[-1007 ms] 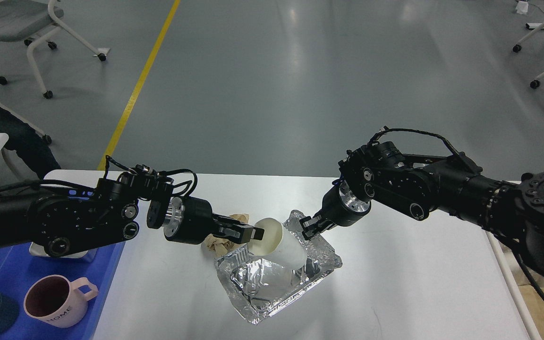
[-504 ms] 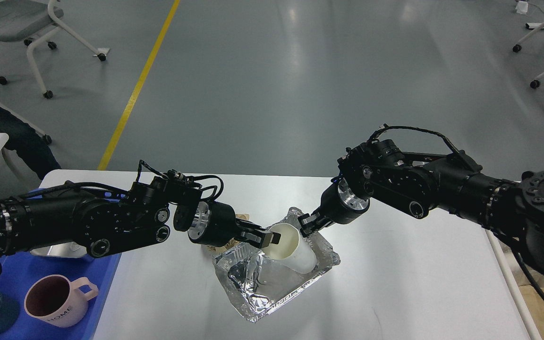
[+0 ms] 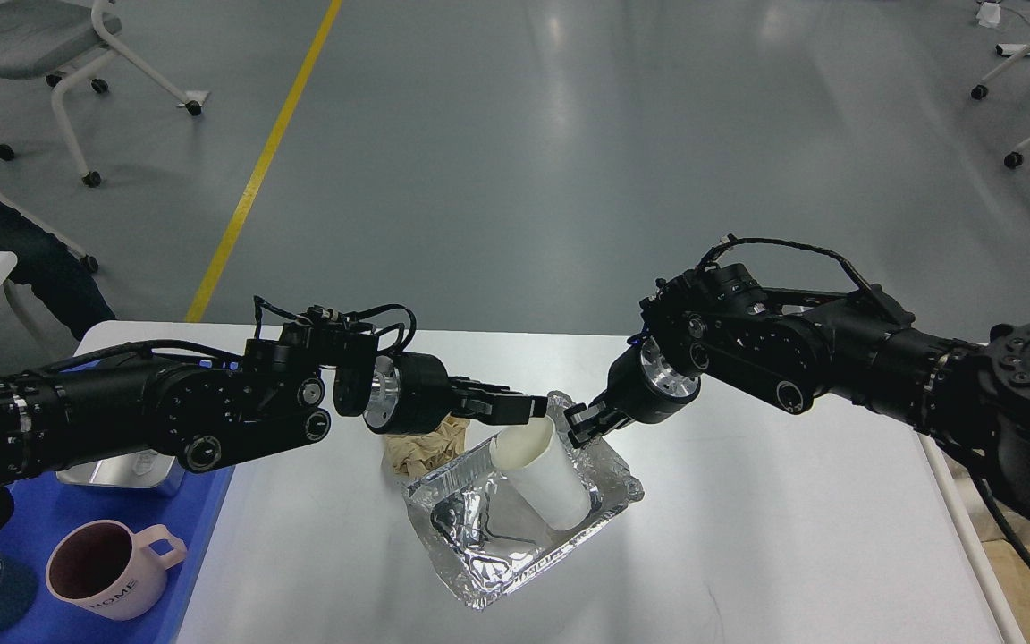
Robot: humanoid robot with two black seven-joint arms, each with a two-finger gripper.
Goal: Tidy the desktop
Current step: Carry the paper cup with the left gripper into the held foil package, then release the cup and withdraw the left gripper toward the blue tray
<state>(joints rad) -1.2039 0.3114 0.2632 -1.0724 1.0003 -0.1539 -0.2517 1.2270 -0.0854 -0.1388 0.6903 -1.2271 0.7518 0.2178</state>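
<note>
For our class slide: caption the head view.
Paper cup lying in a foil tray on the desktop, both hands close above.

Desktop (image 3: 792, 537): right half bare, open passage. Near edge left of centre bare.
Centre: foil tray (image 3: 609, 496) holding a tipped white paper cup (image 3: 544, 478); crumpled brown paper (image 3: 421, 444) just beside the tray's left corner.
Above tray: left gripper (image 3: 528, 409) and right gripper (image 3: 579, 427) close the far side; narrow gap between them.
Left edge: blue tray (image 3: 202, 501) with pink mug (image 3: 108, 570), metal container (image 3: 135, 470).
</note>
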